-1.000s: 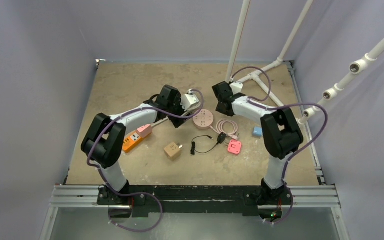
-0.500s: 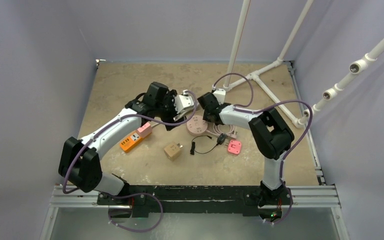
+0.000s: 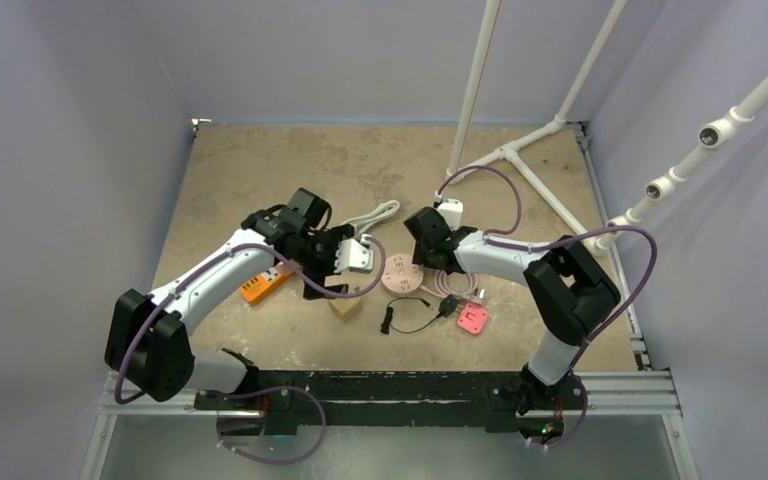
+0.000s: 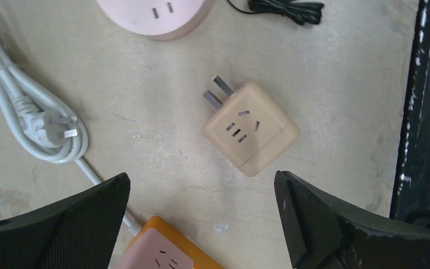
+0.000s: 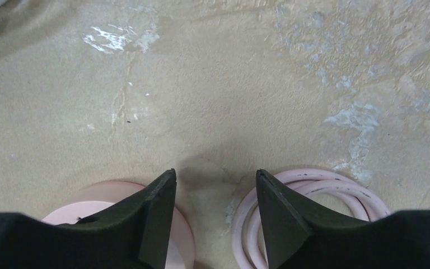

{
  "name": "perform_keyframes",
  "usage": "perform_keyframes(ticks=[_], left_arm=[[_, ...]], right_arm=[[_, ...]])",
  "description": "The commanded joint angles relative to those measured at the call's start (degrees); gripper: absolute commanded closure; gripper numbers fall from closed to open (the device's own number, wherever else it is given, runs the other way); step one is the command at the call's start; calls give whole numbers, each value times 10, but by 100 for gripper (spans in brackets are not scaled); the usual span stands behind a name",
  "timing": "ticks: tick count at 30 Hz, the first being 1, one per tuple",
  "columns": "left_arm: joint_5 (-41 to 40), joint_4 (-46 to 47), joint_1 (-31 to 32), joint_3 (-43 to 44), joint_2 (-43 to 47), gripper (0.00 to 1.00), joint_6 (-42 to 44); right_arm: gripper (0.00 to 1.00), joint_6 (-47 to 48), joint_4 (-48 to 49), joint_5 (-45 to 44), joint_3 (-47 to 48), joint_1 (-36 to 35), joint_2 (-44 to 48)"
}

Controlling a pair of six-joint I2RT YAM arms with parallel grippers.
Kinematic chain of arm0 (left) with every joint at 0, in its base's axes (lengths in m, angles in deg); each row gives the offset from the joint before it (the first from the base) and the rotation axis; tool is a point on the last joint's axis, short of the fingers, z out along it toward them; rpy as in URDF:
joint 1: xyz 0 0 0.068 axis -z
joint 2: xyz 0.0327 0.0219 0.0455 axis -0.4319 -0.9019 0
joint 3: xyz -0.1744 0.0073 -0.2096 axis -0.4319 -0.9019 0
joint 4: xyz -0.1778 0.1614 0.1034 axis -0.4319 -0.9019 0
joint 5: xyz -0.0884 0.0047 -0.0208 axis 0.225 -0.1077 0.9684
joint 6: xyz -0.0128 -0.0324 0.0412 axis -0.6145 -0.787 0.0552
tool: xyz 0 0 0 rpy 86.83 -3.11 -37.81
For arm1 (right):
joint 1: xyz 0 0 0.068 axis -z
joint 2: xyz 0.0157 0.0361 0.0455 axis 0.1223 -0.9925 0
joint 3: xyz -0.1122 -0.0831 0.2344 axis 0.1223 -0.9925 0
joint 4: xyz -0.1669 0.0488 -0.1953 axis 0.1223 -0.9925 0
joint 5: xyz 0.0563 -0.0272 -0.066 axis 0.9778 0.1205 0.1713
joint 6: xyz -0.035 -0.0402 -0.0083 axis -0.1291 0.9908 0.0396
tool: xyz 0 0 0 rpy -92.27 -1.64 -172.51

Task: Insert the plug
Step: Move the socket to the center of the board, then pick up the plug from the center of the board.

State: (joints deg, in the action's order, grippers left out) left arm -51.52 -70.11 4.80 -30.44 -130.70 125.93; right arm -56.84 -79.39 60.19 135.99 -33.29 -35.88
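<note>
**Mia:** Where is the small tan cube plug (image 4: 252, 129) lying?

**Ben:** It is lying flat on the sandy brown table (image 3: 240, 170), below the left gripper (image 4: 201, 179). Its two metal prongs are pointing toward the round pink socket block (image 4: 154, 17).

**Mia:** Is the left gripper holding it?

**Ben:** No. Its black fingers are standing wide apart, and nothing is sitting between them. In the left wrist view the cube is showing in the gap, down on the table.

**Mia:** What else is lying near the cube?

**Ben:** An orange power strip with a pink end (image 4: 165, 252) is sitting close by. A looped white cord (image 4: 42, 120) is lying next to that strip. A thin black cable (image 4: 283, 7) is lying beside the pink block.

**Mia:** And the right gripper (image 5: 215, 176)?

**Ben:** It is hanging low over the table. Its fingers are a little way apart and are holding nothing. The round pink socket block is peeking out under one finger, and a coiled pink cable (image 5: 313, 188) is peeking out under the other.

**Mia:** Is the plug sitting in any socket?

**Ben:** No, it is lying apart from all of them.
</note>
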Motion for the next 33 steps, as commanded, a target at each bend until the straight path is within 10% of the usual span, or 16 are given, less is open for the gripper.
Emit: perform_keyframes(ticks=[1, 20, 33], left_arm=[[46, -60, 0, -5, 12, 1, 145], [-18, -23, 76, -60, -58, 6, 268], [11, 42, 80, -57, 23, 100, 41]], right_arm=[[40, 8, -26, -6, 50, 1, 30], [23, 44, -62, 73, 37, 38, 204], [23, 40, -47, 133, 66, 47, 210]])
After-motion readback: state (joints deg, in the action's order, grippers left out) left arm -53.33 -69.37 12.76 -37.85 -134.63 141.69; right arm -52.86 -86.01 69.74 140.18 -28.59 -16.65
